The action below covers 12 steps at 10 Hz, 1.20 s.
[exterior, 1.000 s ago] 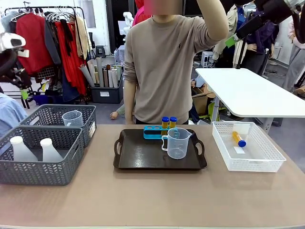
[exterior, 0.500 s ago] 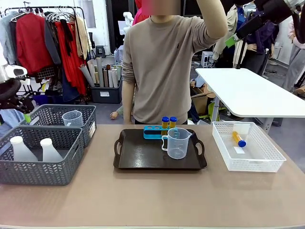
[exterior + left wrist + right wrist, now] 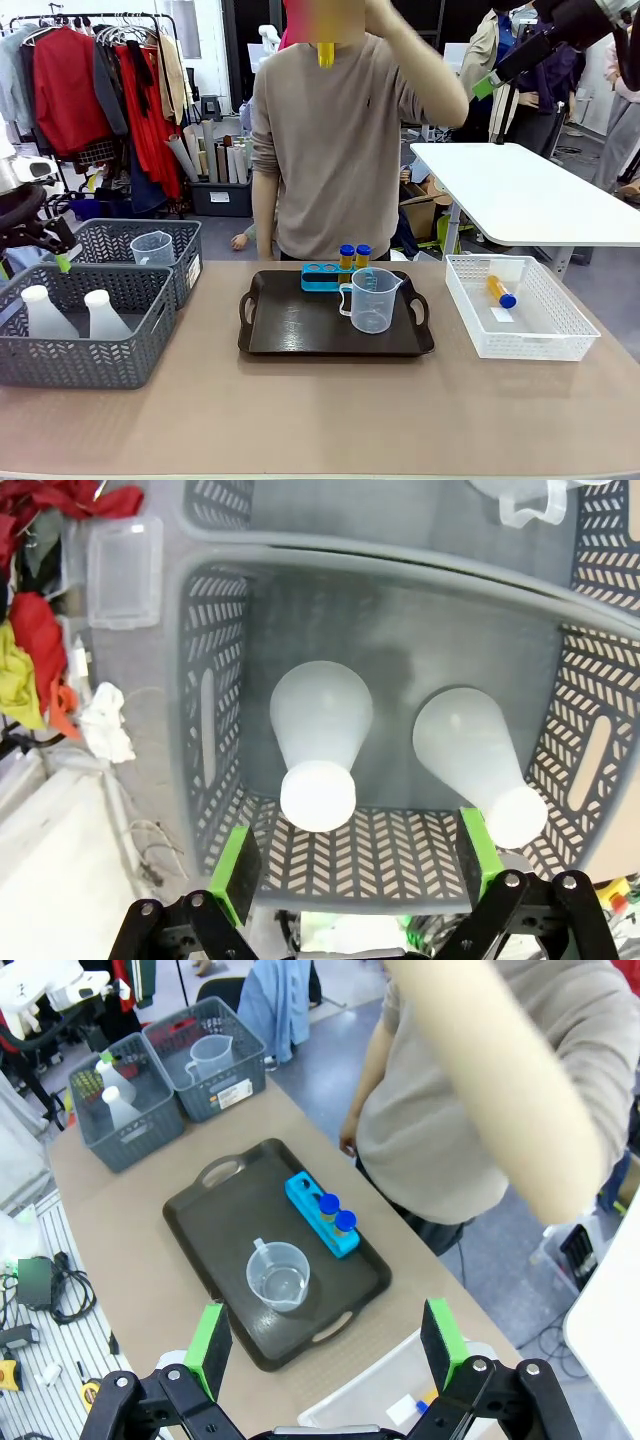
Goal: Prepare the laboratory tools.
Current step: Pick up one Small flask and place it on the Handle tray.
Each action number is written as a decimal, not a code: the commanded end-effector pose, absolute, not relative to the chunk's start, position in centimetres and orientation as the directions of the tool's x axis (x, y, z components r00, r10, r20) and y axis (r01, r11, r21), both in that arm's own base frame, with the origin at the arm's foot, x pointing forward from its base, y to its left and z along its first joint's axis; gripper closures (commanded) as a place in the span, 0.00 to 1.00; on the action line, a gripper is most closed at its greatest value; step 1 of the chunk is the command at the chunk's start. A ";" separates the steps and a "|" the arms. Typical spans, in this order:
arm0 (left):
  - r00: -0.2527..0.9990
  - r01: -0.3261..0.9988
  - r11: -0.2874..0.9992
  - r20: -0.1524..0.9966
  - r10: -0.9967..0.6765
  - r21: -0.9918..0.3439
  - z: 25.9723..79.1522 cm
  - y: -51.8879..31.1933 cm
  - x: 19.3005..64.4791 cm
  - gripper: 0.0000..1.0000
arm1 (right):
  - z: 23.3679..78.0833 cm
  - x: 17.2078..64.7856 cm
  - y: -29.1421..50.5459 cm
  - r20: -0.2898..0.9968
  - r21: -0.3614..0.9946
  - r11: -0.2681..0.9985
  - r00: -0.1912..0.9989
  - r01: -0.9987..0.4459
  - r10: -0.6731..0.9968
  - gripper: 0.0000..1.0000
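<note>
At the desk's (image 3: 320,420) left, the left tool (image 3: 357,865) hangs open over the near grey basket (image 3: 210,710), where two conical flasks (image 3: 320,740) stand upright, necks up. On the tray (image 3: 290,325), two amber tubes (image 3: 347,257) stand vertical in the right holes of the blue rack (image 3: 320,276), with the measuring jug (image 3: 372,300) just nearer. Another tube (image 3: 501,291) lies in the white basket (image 3: 560,335), cap pointing near-right. High up, the right tool (image 3: 325,1345) is open and empty.
</note>
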State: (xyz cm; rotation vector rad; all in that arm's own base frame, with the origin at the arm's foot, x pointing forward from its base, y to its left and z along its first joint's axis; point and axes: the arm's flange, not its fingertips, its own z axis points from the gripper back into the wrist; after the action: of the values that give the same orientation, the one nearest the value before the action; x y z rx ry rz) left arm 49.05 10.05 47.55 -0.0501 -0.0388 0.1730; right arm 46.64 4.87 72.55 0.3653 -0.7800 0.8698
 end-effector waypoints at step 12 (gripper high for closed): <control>0.956 -0.286 0.958 0.054 0.287 -0.031 42.7 10.8 46.9 0.00 | 72.6 46.5 5.0 0.743 -0.018 0.605 0.394 -0.796 0.541 0.00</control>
State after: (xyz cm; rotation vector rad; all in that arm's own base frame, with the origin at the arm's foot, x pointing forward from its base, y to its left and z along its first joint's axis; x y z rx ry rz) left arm 47.35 10.79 43.05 -0.0466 -0.0421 0.2614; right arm 46.64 4.87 72.55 0.3653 -0.7800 0.8698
